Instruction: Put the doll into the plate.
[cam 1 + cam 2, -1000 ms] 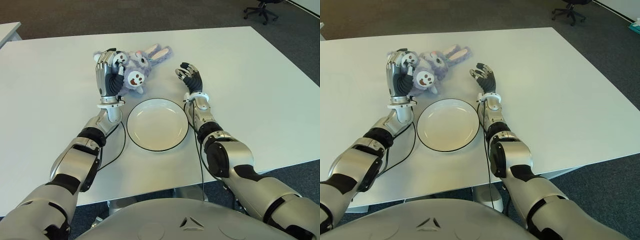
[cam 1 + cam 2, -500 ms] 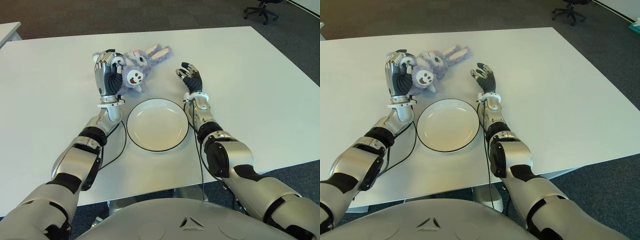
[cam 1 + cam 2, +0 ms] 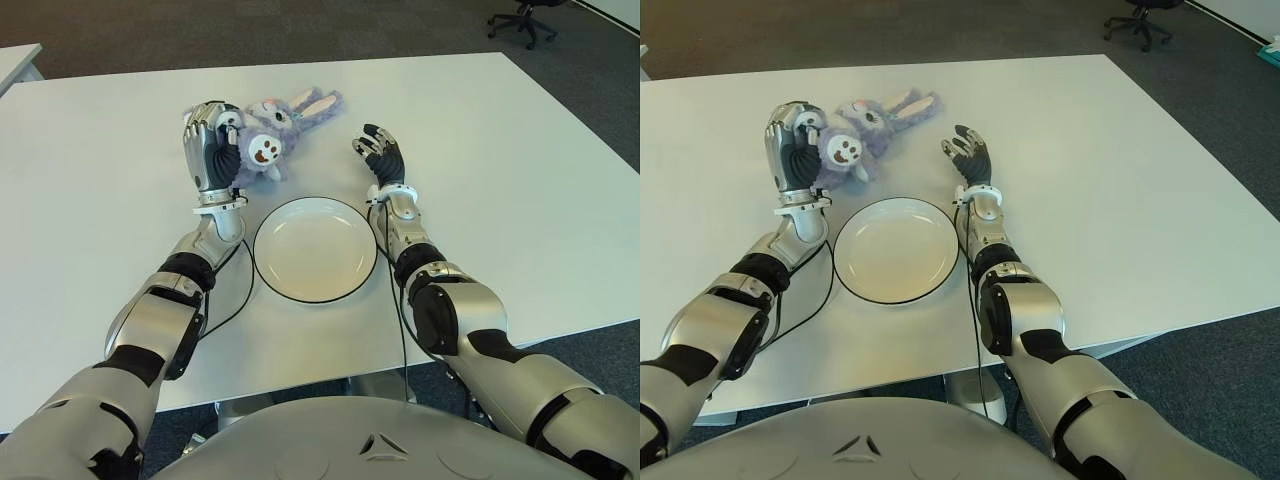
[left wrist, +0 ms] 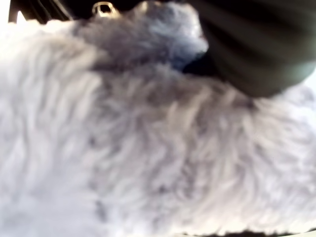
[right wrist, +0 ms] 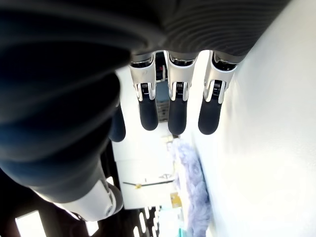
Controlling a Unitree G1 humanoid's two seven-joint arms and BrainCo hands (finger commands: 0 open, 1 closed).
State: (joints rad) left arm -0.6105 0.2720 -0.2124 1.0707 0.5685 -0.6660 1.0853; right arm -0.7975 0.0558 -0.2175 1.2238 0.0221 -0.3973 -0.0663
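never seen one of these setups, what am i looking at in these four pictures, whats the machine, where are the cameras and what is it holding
It is a humanoid robot with two arms, each ending in a fingered robot hand. The two wide pictures come from a stereo camera on its head, looking down at a white table. The two close-ups come from cameras on the wrists.

On the table lies an empty white plate with a dark rim. Beyond it, the left robot hand is closed around a purple plush doll with long rabbit ears; its wrist picture is filled with the fur. The right robot hand shows to the right of the plate, fingers spread, holding nothing.
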